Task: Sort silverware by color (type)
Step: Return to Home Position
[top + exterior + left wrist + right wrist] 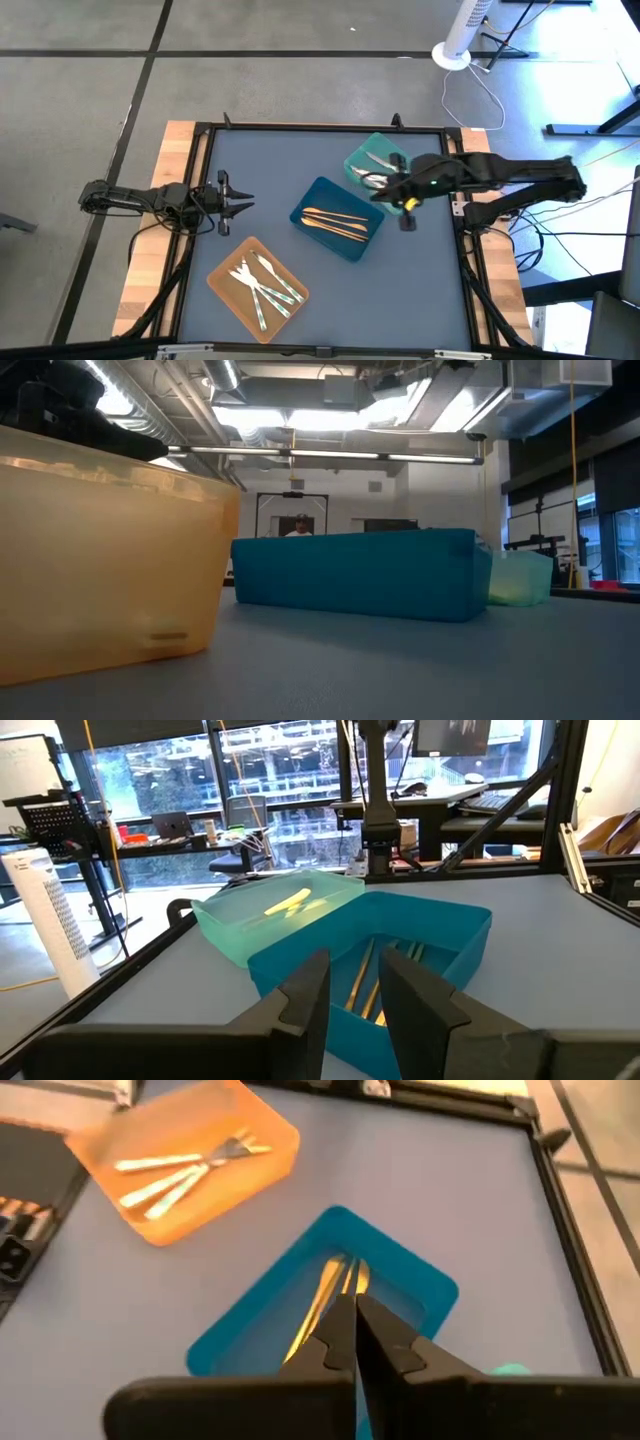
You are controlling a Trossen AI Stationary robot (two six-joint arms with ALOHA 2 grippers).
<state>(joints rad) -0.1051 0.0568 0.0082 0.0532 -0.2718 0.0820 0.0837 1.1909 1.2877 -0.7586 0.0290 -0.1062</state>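
Three trays stand on the grey-blue table. The orange tray point(257, 288) near the front holds white silverware point(180, 1170). The blue tray point(340, 218) in the middle holds orange silverware point(325, 1290). The teal tray point(375, 163) behind it holds yellow silverware point(288, 903). My right gripper point(352, 1310) is shut with nothing between its fingers; it hangs raised and slanting down over the adjoining ends of the teal and blue trays point(380, 193). My left gripper point(238, 203) waits level at the table's left edge, open and empty point(355, 995).
A black frame point(320, 128) borders the table, with wooden strips point(150, 260) outside it. Bare table lies between my left gripper and the trays and along the front right. In the low view a person point(300, 525) shows far behind the blue tray.
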